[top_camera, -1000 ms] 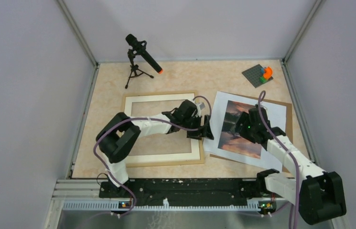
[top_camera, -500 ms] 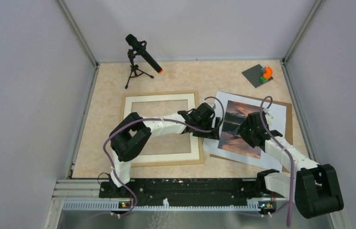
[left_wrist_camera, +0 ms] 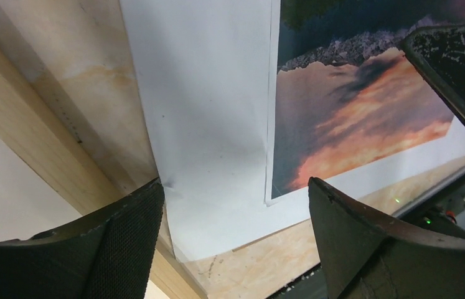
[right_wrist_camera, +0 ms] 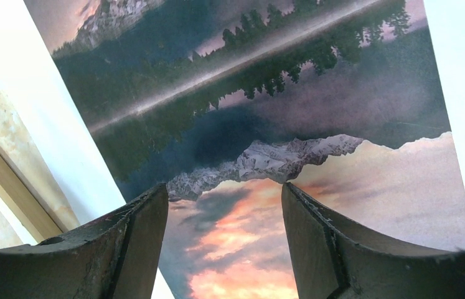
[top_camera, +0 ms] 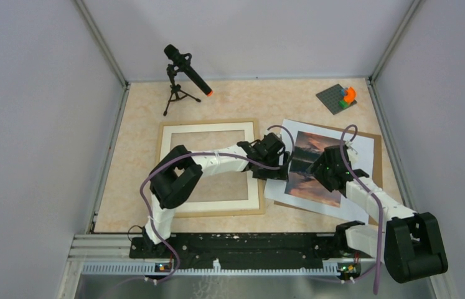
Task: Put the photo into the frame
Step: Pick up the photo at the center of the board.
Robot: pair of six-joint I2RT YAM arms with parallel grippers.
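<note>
The photo [top_camera: 307, 188], a sunset print on white paper, lies to the right on a brown backing board [top_camera: 378, 162]. The frame [top_camera: 211, 213], thin light wood around a white mat [top_camera: 208, 129], lies to its left. My left gripper [top_camera: 282, 164] is open and empty at the photo's left edge. In the left wrist view its jaws [left_wrist_camera: 234, 187] straddle the photo's white margin [left_wrist_camera: 211, 112], whose near corner curls up against the frame's wood strip [left_wrist_camera: 24, 149]. My right gripper [top_camera: 319, 167] is open and empty low over the print; its jaws [right_wrist_camera: 223, 190] show the photo [right_wrist_camera: 267, 112] between them.
A black microphone on a small tripod [top_camera: 183, 71] stands at the back left. A grey plate with coloured bricks [top_camera: 340, 96] lies at the back right. Grey walls close in the table on three sides.
My left gripper has moved slightly rightward at the photo's left edge. My right gripper has lowered slightly over the print.
</note>
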